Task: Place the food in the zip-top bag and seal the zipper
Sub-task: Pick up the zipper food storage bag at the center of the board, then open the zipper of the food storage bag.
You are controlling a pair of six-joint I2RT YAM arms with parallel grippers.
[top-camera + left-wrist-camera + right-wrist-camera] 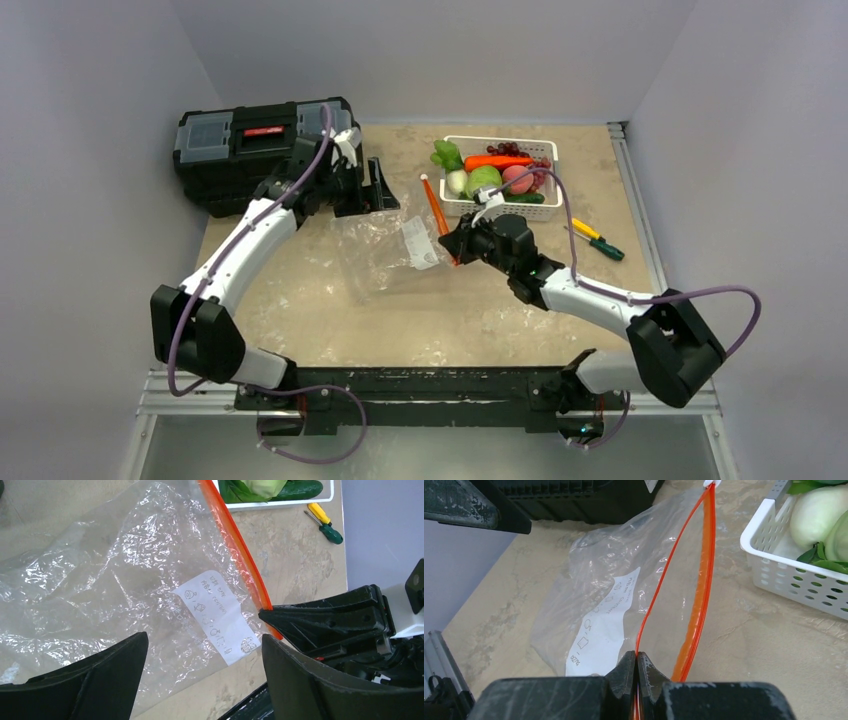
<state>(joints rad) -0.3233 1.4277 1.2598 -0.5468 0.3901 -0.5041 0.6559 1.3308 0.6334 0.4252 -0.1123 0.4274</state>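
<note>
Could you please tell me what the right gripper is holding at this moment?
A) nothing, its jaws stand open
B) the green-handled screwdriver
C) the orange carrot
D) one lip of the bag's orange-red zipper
D: in the right wrist view the right gripper is shut on the thin orange-red lip of the zipper at the mouth of the zip-top bag, while the thicker lip bows away beside it.

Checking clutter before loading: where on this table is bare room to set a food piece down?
Bare tabletop runs along the near edge, between the zip-top bag and the arm bases. Crowded: the far side, with toolbox, left gripper, basket and screwdrivers. The right gripper pinches the bag's mouth.
</note>
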